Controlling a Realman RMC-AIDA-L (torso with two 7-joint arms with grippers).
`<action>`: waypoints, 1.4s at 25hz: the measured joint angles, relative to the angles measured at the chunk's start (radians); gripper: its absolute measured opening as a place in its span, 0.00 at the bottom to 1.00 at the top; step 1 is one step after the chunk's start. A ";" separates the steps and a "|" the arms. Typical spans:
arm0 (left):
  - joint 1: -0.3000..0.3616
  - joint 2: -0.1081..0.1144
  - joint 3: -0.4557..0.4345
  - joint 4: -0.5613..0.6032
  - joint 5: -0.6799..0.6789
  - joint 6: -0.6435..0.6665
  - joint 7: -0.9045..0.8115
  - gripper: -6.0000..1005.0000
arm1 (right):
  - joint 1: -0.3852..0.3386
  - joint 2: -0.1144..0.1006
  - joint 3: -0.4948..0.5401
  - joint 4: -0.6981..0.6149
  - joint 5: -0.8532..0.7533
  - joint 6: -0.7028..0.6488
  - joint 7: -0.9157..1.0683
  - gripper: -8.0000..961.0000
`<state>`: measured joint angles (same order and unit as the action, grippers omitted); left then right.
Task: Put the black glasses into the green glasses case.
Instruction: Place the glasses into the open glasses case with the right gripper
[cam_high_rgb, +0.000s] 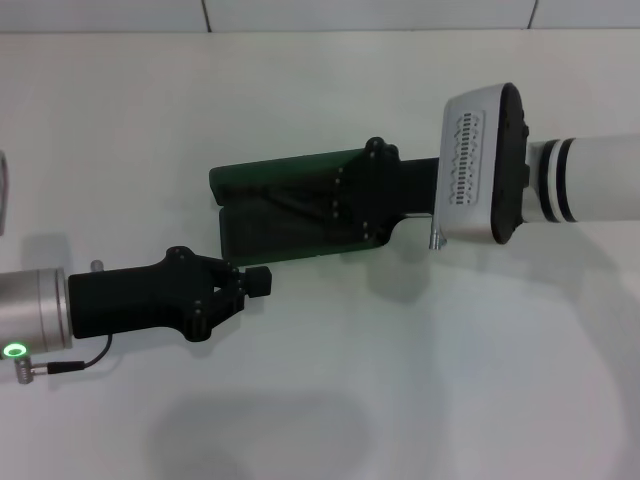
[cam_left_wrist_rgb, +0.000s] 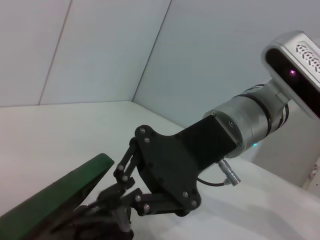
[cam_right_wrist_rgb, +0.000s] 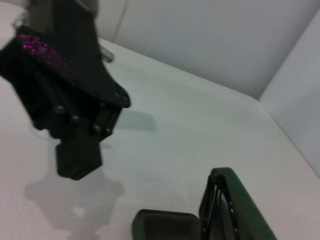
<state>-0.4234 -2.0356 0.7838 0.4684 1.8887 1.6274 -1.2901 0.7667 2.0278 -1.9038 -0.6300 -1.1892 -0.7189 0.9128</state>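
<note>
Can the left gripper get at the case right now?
Probably only its near edge. The left gripper sits just short of the case, with bare table between. But the right gripper reaches over the open case and covers its right end, so the inside looks partly blocked.

left end effector (cam_high_rgb: 262, 283): fingers together, low, extended rightward | right end effector (cam_high_rgb: 290, 205): reaching leftward, fingers hidden

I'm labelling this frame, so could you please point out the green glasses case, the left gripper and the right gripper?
green glasses case (cam_high_rgb: 262, 175): head view, on the raised green lid.
left gripper (cam_high_rgb: 258, 282): head view, at its closed fingertips, beside the case's near edge.
right gripper (cam_high_rgb: 285, 200): head view, between its fingertips, over the open case.
</note>
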 joint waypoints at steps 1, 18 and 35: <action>0.000 0.000 0.000 0.000 0.000 0.000 0.000 0.01 | -0.003 0.000 0.000 -0.005 -0.002 0.009 0.010 0.07; -0.003 -0.002 0.000 0.001 0.009 0.001 -0.001 0.01 | -0.037 0.000 0.000 -0.050 -0.012 0.032 0.015 0.21; -0.002 -0.001 -0.006 0.006 0.004 -0.134 -0.008 0.01 | -0.294 -0.014 0.305 -0.089 -0.008 -0.351 0.012 0.25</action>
<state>-0.4258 -2.0362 0.7774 0.4740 1.8927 1.4939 -1.2981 0.4724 2.0142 -1.5990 -0.7188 -1.1977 -1.0698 0.9243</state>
